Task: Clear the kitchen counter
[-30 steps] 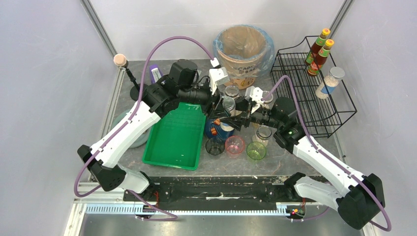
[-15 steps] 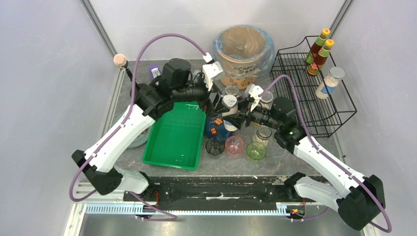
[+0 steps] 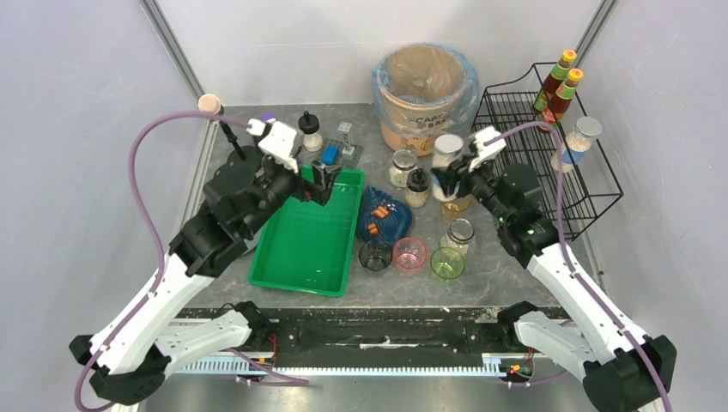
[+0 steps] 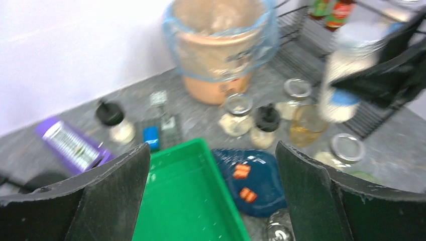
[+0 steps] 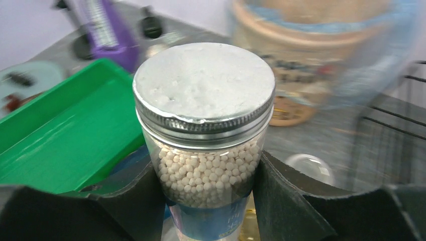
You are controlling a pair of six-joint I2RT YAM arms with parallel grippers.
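The kitchen counter (image 3: pixel 388 287), a dark grey mottled stone-look slab edged by metal rails, lies flat ahead of both arm bases, its edges square to them. From the foreshortened overhead view I cannot tell which edge is the longer. I read the right tool (image 3: pixel 450 175) as clamped on an upright clear glass jar of white beads with a silver metal lid (image 5: pixel 203 130), held off the counter near the tan round bin (image 3: pixel 412 133). I read the left tool (image 4: pixel 211 148) as spread apart and empty above the far end of the green plastic tray (image 3: pixel 300 249).
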